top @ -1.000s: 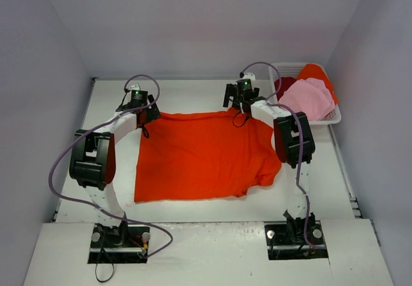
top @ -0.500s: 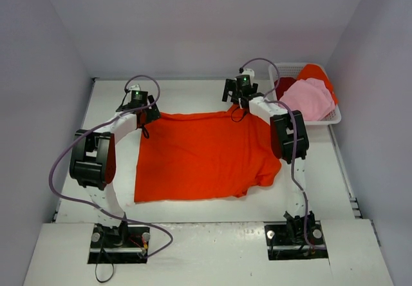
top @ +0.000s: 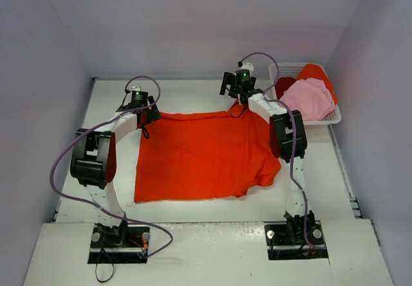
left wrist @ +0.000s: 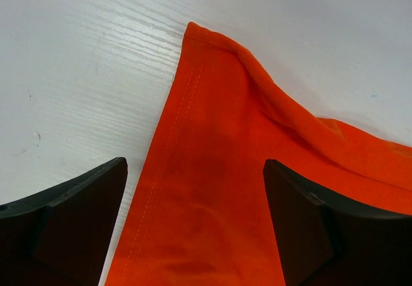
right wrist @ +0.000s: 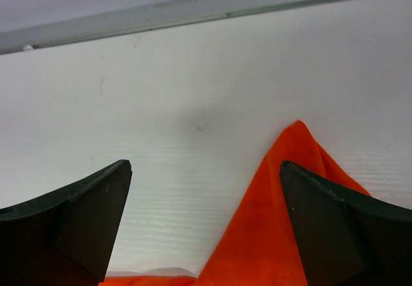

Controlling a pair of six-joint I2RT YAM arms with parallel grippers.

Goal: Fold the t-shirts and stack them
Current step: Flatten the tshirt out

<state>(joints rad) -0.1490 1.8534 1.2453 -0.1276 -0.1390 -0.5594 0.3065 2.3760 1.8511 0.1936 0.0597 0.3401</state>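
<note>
The large orange-red t-shirt (top: 203, 154) lies spread flat across the middle of the tabletop (top: 193, 93) in the overhead view, its far edge at the two hands. The left hand (left wrist: 194, 167) is released, fingers wide, straddling the upper left corner, where the stitched hem runs down between them. The right hand (right wrist: 206, 170) is likewise released, but only a pointed peak of cloth shows in its view, low and close to its right finger, with bare tabletop filling the rest of the gap. Closing there would likely miss the fabric or nip only the tip, which could slip free. At the left corner the top edge is rolled over on itself, so a grasp might trap that roll and carry a crease into the fold. The sleeve at the lower right looks bunched and may fold in crooked. At the upper right of the overhead view, the white lattice basket (top: 337, 113) holds a light pink t-shirt (top: 308, 98) on top, a dark red one (top: 283, 85) and another orange one (top: 315, 73), all crumpled.
</note>
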